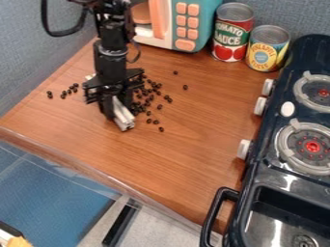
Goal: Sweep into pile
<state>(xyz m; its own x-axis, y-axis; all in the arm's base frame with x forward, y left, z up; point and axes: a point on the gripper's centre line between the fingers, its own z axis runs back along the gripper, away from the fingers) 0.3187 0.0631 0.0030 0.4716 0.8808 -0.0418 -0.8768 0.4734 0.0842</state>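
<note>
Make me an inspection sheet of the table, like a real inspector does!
Surface: brown wood-look tabletop, no spill seen
Job's things: dark beans, most bunched at the gripper's right in the picture, a few at its left; pale bar at the gripper
Clutter: two cans at the back
Gripper: low over the table
Cables: black loop beside the arm
Surroundings: toy microwave behind, toy stove at right

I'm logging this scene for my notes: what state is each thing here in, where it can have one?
Dark beans: loosely scattered, not one tight pile
White tool: slanted, under the claw
Claw: lowered among the beans
Tomato can: upright
Pineapple can: upright
Upper burner: red at centre; can't tell if on
</note>
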